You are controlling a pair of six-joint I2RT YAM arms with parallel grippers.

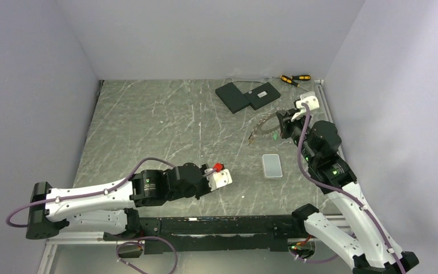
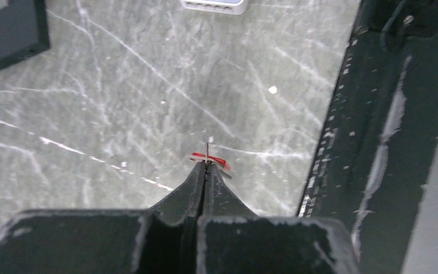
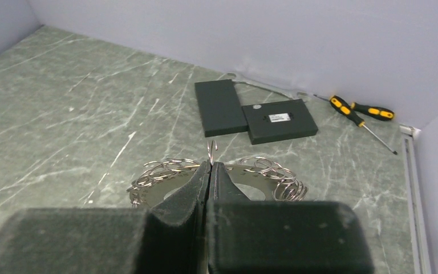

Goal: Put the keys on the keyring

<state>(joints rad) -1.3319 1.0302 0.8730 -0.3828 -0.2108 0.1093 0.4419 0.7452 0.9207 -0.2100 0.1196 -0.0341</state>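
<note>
Top view: left gripper (image 1: 219, 171) is clenched on the red key (image 1: 218, 166) near the front middle, well apart from the keyring (image 1: 264, 127). The keyring sits at the right gripper (image 1: 282, 123). The green key (image 1: 275, 136) lies just beside the ring; threaded or loose, can't tell.

Left wrist: jaws pinched tight on the red key (image 2: 214, 160), metal blade poking up past the tips.

Right wrist: right gripper (image 3: 211, 165) is clamped on a wire loop at the keyring (image 3: 268, 171) rim. No coloured key head shows on the ring.

Likely early stage: one key picked and the ring held, but bringing them together and threading are still left.
</note>
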